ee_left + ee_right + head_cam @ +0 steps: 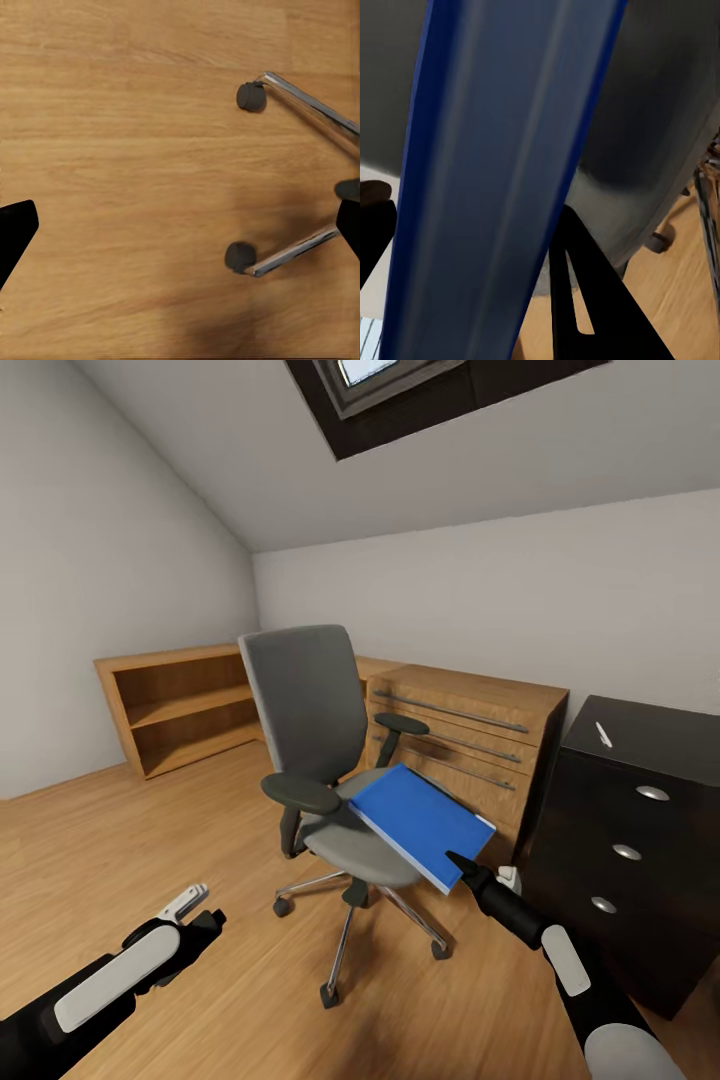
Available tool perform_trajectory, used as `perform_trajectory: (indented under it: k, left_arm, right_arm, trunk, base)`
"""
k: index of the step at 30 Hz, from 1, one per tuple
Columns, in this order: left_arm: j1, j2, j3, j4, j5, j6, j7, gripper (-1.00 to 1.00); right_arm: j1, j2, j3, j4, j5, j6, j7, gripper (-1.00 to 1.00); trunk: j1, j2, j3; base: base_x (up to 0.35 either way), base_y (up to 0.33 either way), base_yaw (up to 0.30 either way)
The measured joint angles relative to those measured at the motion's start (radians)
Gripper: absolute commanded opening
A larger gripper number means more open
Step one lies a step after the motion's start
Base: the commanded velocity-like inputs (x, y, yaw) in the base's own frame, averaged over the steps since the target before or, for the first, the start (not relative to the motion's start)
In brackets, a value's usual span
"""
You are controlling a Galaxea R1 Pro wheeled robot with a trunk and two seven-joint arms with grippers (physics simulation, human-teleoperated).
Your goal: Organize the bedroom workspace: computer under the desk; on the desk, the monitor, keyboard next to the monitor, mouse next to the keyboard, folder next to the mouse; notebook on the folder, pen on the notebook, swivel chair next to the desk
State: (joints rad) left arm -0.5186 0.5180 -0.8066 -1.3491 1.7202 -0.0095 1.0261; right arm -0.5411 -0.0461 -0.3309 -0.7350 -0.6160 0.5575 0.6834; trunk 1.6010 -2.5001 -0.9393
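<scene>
Right gripper (pixel 462 863): I have its fingers pinching the folder's near corner.
Folder (pixel 420 822): frame centre, tilted above the swivel chair (pixel 325 760) seat.
Risk: the corner-only grip could let it slip.

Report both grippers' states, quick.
Left gripper: open, holding nothing, low over the wood floor.
Right gripper: shut on the blue folder's near edge, above the swivel chair seat.
</scene>
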Motion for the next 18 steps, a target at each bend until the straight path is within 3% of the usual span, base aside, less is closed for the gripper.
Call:
perform_trajectory:
  k: [5, 13, 18]
  left_arm:
    - [0.0, 0.0, -0.017, 0.0, -0.002, 0.0, -0.001, 1.0]
    - [0.0, 0.0, -0.021, 0.0, -0.002, 0.0, -0.002, 1.0]
    - [0.0, 0.0, -0.021, 0.0, -0.003, 0.0, -0.002, 1.0]
  right_arm:
    - [0.0, 0.0, 0.0, 0.0, 0.0, 0.0, 0.0, -1.0]
    - [0.0, 0.0, 0.0, 0.0, 0.001, 0.0, 0.0, -1.0]
    - [0.0, 0.0, 0.0, 0.0, 0.0, -0.001, 0.0, -1.0]
  trunk:
    - [-0.012, 0.021, 0.017]
    - [-0.042, 0.078, 0.042]
    - [-0.062, 0.112, 0.058]
  base:
    - [-0.023, -0.006, 0.0]
    - [-0.289, -0.084, 0.0]
    - [-0.13, -0.041, 0.0]
